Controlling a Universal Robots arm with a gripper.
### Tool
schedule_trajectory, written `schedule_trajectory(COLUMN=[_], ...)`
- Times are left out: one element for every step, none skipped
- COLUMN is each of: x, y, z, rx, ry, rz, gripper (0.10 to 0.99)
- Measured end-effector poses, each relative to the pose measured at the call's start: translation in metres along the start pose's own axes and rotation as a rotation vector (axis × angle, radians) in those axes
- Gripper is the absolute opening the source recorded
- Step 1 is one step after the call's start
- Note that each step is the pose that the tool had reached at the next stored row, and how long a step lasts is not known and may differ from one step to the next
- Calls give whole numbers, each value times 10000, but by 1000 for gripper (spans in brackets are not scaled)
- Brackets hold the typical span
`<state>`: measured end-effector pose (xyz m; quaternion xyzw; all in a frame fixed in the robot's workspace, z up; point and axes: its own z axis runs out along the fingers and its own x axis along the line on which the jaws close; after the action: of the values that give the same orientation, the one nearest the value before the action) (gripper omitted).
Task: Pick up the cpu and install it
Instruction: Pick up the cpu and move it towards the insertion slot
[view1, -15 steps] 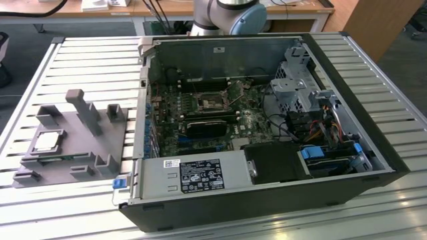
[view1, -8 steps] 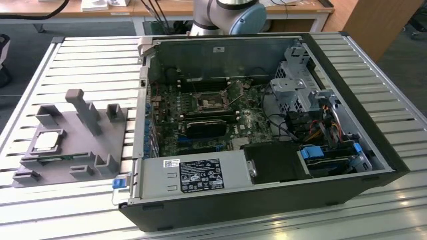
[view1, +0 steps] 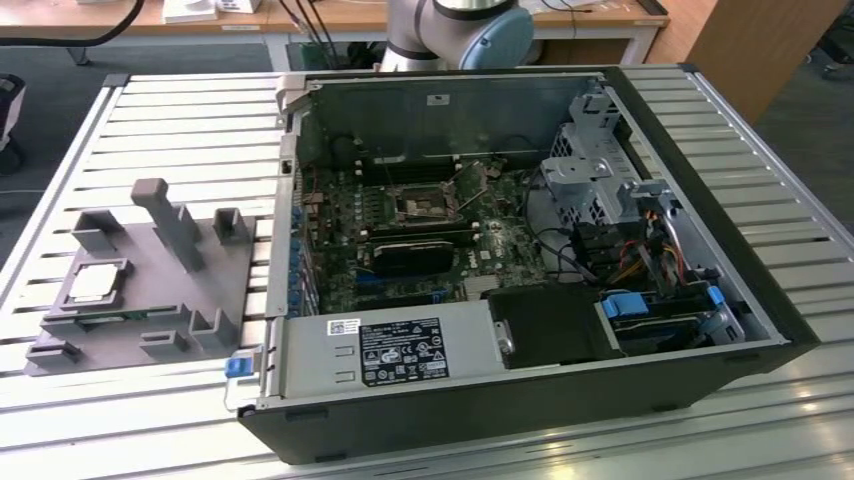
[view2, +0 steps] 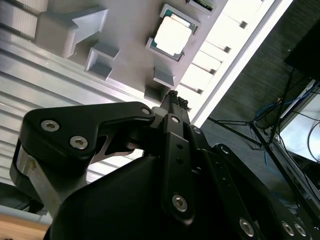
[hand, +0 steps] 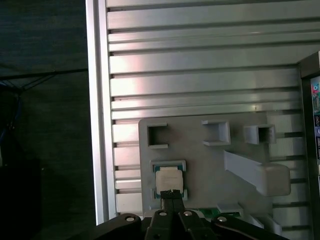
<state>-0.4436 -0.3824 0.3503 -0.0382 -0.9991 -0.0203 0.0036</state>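
The cpu (view1: 96, 283), a small silvery square chip with a pale rim, lies flat in a recess of the grey tray (view1: 160, 300) on the slatted table, at the exterior view's left. Both wrist views look down on it from well above: the cpu (view2: 172, 36) (hand: 168, 181) sits in the tray (view2: 125, 45) (hand: 200, 165). My gripper (view2: 175, 96) (hand: 171, 192) hangs above the tray with its black fingertips pressed together, shut on nothing. In the first wrist view the tips line up with the chip's near edge. The metal-framed socket (view1: 424, 203) sits on the motherboard inside the open computer case (view1: 747, 300).
The tray carries several raised grey posts and brackets (view1: 167, 215) around the chip. A long black module (view1: 420, 255) lies on the motherboard below the socket. Drive cages and cables (view1: 627, 200) crowd the case's right side. The table edge (hand: 97, 150) runs close to the tray.
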Motion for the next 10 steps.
schedule_trajectory(x=[0, 0, 0, 0, 0, 0, -1, -1, -1, -1], y=[0, -1, -1, -2, -2, -3, -3, -4, -4, -5], z=[8, 16, 26, 35, 45, 56, 67, 78, 88, 100], rx=[-1, 0, 0, 0, 0, 0, 1, 1, 2, 2], ry=[0, 0, 0, 0, 2, 5, 8, 12, 14, 15], rz=[0, 0, 0, 0, 0, 0, 0, 0, 0, 1], gripper=[106, 106, 106, 106, 106, 106, 106, 106, 106, 106])
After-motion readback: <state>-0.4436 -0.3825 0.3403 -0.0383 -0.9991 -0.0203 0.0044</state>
